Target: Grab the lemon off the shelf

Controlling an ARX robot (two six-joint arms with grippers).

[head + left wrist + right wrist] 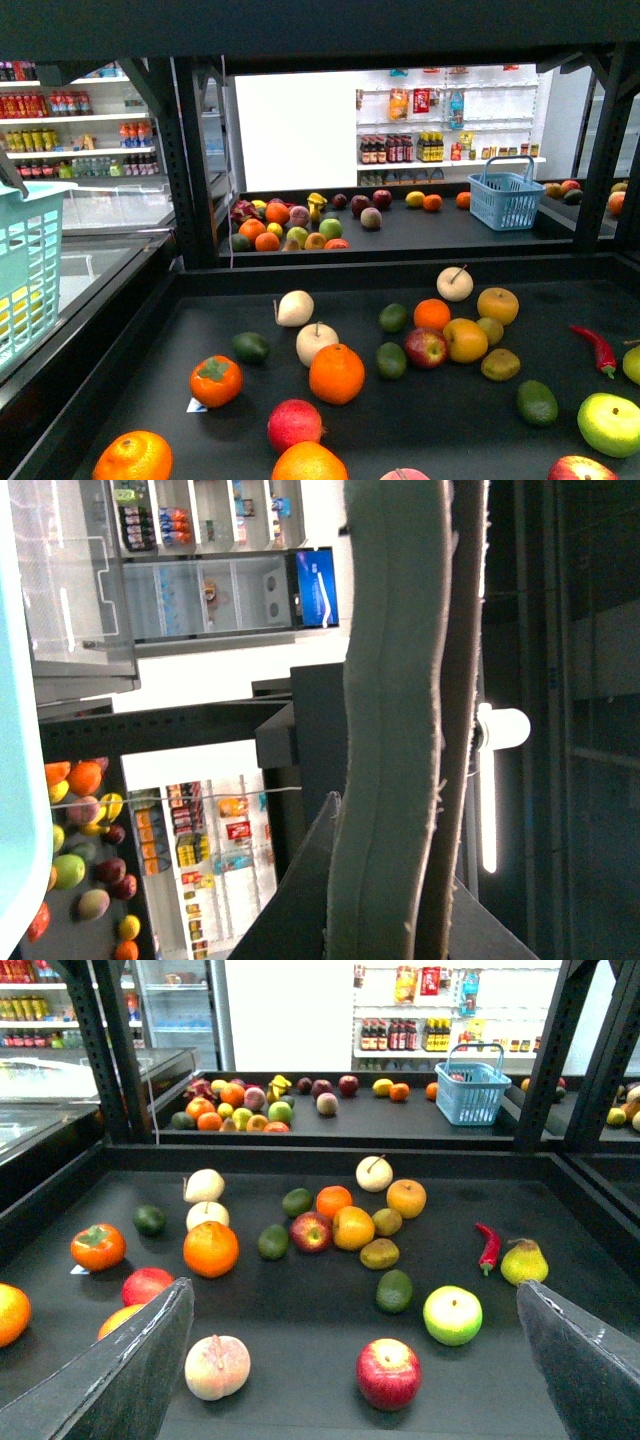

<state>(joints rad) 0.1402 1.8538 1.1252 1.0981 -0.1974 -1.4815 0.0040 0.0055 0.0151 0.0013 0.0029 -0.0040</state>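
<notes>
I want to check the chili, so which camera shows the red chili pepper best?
The right wrist view: the red chili pepper lies whole, beside a pear. The front view shows it near the frame's edge. The left wrist view misses it.

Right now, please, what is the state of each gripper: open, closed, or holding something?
Left gripper: holding the teal plastic basket.
Right gripper: open wide, empty, above the tray of fruit.

Bright, even store light fills the front view; the white wall panel point(295, 130) at upper centre is blown out. Fruit on the black tray point(470, 430) casts soft, faint shadows. In the left wrist view a fluorescent tube point(490, 785) glares right of centre against dark surroundings, and the near basket handle point(385, 730) is blurred.
</notes>
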